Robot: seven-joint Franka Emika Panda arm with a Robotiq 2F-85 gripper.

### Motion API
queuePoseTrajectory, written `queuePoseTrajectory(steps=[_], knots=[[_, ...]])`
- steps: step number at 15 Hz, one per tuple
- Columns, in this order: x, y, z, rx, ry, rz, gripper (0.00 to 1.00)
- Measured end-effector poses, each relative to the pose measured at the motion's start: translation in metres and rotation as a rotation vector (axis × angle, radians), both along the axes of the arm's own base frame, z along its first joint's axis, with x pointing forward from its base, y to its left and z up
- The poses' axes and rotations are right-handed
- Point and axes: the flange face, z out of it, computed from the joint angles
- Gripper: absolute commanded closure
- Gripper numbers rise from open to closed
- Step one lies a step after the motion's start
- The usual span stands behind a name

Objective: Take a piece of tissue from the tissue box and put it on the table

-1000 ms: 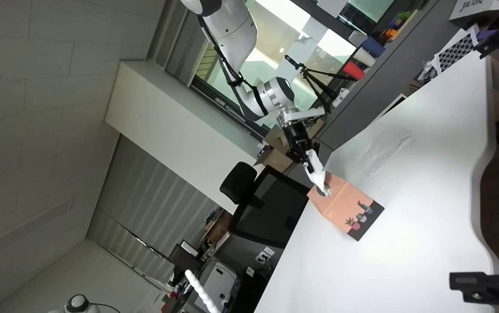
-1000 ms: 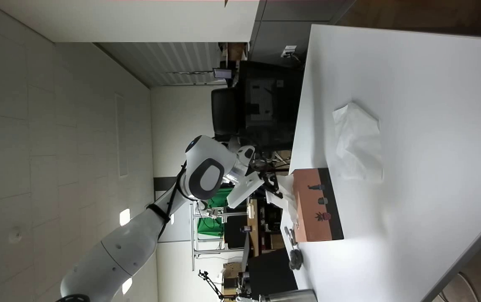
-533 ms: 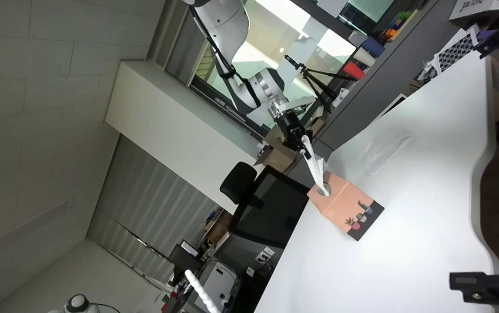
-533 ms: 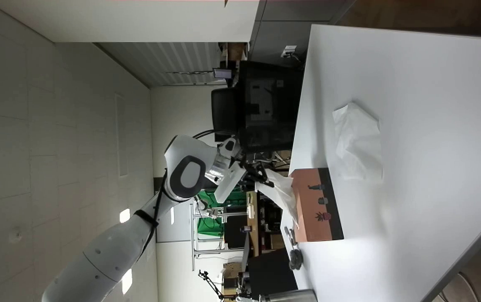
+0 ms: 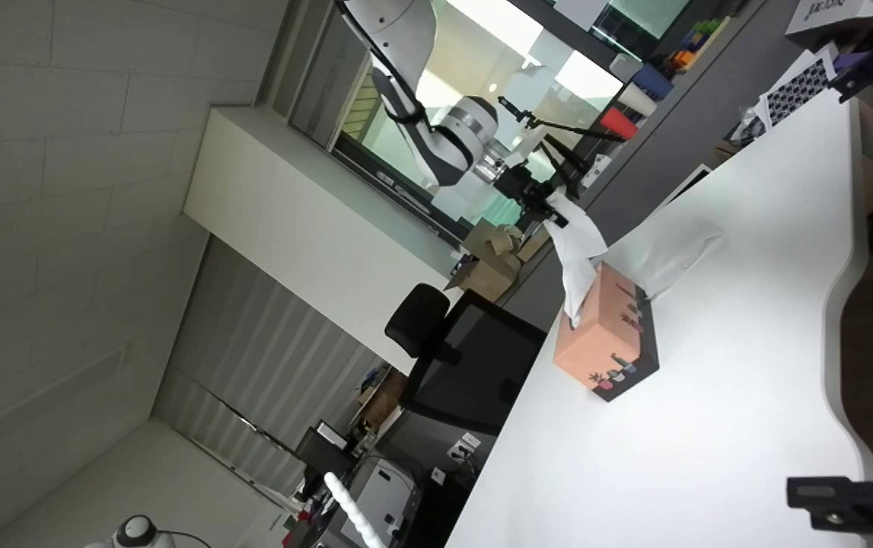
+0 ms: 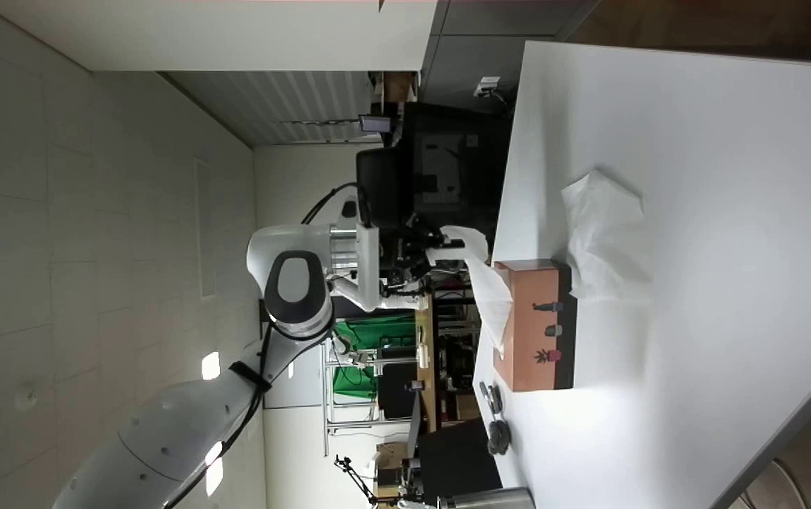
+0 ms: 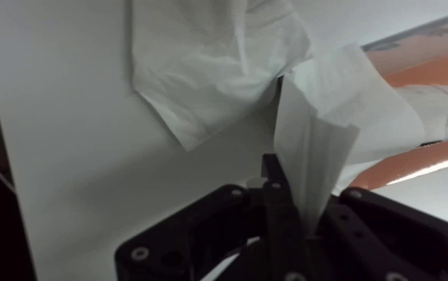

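Observation:
The orange tissue box [image 5: 610, 335] with a dark base stands near the table edge; it also shows in an exterior view [image 6: 529, 332] and at the right of the wrist view [image 7: 438, 70]. My gripper [image 5: 556, 219] is above the box, shut on a white tissue [image 5: 577, 243]. The held tissue [image 6: 490, 290] stretches down to the slot in the box top, where its lower end stays. In the wrist view the tissue [image 7: 313, 156] hides most of one finger of the gripper [image 7: 304, 183]. Another tissue [image 6: 603, 237] lies flat on the table beside the box.
The white table [image 6: 716, 212] carries the box and the loose tissue [image 7: 212, 74]. A black chair [image 5: 466, 365] stands at the table's edge. Small dark objects [image 6: 496, 424] lie on the table edge near the box. A tripod [image 5: 558, 137] stands behind the arm.
My gripper has risen from the box and then swung towards the loose tissue, drawing out more of the held tissue. The box has turned and shifted the same way, close to the loose tissue.

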Motion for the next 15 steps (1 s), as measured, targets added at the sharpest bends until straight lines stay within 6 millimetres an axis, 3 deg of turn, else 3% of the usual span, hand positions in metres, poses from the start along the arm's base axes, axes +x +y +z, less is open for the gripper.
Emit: queuePoseTrajectory(steps=[5, 9, 12, 15], knots=[[-0.022, -0.055, -0.064, -0.281, -0.022, 0.027, 1.0], [-0.04, -0.082, -0.107, -0.483, 0.01, 0.023, 1.0], [-0.044, -0.085, -0.117, -0.585, 0.042, 0.016, 1.0], [-0.038, -0.075, -0.113, -0.631, 0.054, 0.018, 1.0]])
